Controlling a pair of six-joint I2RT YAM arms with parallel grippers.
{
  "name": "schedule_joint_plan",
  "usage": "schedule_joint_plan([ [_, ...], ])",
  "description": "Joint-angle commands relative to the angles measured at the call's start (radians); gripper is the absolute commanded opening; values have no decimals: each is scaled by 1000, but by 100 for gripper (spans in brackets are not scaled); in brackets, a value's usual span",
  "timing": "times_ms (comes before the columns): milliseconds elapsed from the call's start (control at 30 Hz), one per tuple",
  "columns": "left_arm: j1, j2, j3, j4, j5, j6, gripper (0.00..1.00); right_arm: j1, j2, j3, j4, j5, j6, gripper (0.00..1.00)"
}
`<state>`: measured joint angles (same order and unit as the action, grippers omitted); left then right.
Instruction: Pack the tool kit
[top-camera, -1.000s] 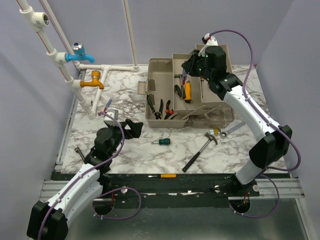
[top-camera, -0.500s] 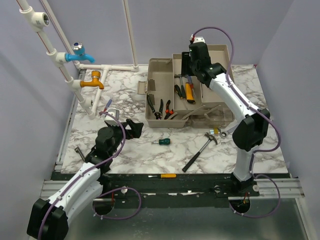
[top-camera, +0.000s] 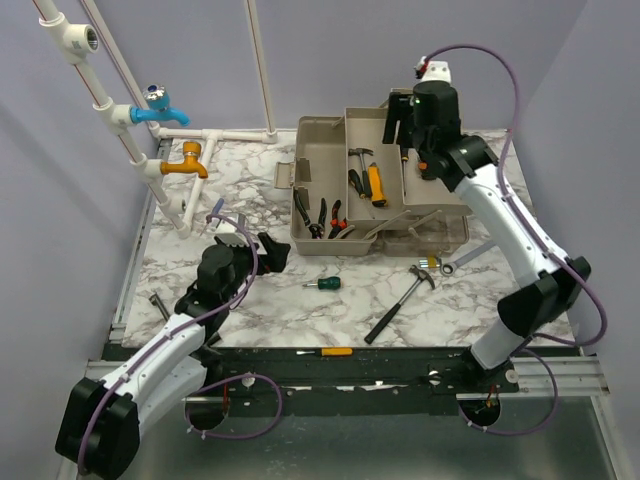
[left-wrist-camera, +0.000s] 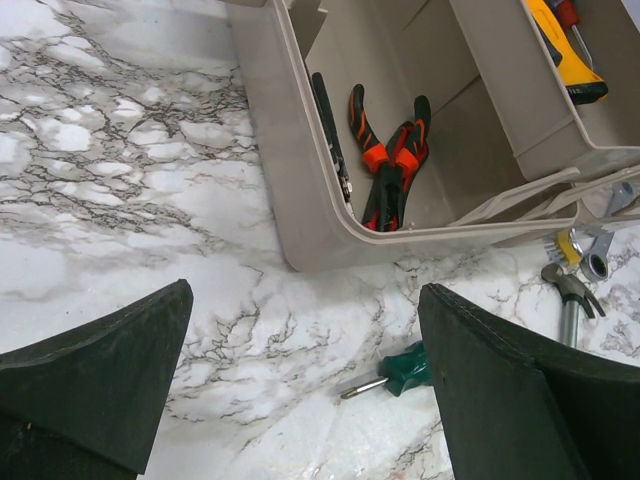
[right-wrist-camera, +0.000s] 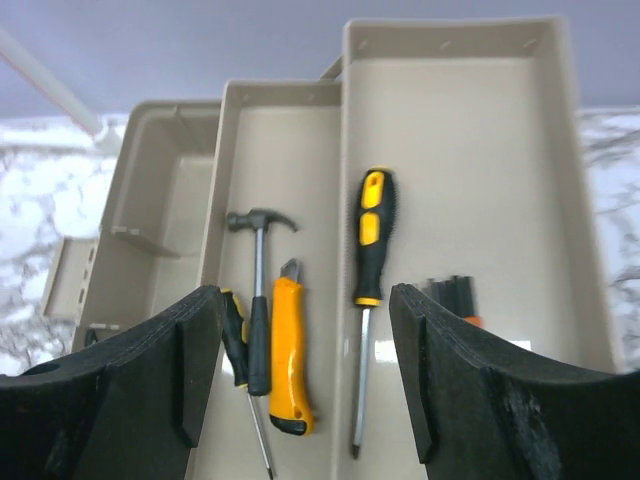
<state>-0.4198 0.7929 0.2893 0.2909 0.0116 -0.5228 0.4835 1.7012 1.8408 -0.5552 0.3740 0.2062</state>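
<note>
Toolbox (top-camera: 318, 160): was moulded in smooth, matt beige plastic.
Table (left-wrist-camera: 120, 180): was finished in marble pattern, slightly glossy.
Screwdriver (right-wrist-camera: 372, 235): was fitted with bare metal shaft, black-and-yellow plastic grip.

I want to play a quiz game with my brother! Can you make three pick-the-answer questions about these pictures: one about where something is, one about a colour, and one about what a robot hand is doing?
1. Where is the green-handled screwdriver?
A) on the table, in front of the toolbox
B) inside a tray
C) held up in the air

2. What colour is the upper tap?
A) red
B) blue
C) green

3. The left gripper is:
A) shut with nothing in it
B) shut on a tool
C) open and empty

Answers: 1 A, it lies on the marble just before the box's front wall; 2 B, it is bright blue; 3 C, its fingers stand wide apart with only table between them.
</note>
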Motion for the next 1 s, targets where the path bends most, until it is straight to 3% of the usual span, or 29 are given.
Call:
schedule_joint_plan([
  [0, 3, 51, 63, -21, 10, 10, 98, -1, -131, -54, 40, 140, -4, 72],
  [300, 3, 127, 121, -59, 39, -23, 98, -243, -300, -188, 9, 123, 83, 67],
  [433, 3, 182, 184, -111, 43, -48, 97, -291, -323, -251, -44, 339, 159, 63],
  [500, 3, 211, 199, -117, 44, -65, 97, -318, -358, -329, -19, 375, 192, 62],
  [633, 2, 245, 227, -129, 53, -84, 97, -431, -374, -429, 4, 285, 237, 62],
  [867, 2, 297, 293, -168, 43, -107, 96, -658, -313, -537, 88, -81, 331, 61],
  [967, 2, 342, 320, -149, 49, -83, 97, -702, -271, -604, 152, -162, 361, 59],
])
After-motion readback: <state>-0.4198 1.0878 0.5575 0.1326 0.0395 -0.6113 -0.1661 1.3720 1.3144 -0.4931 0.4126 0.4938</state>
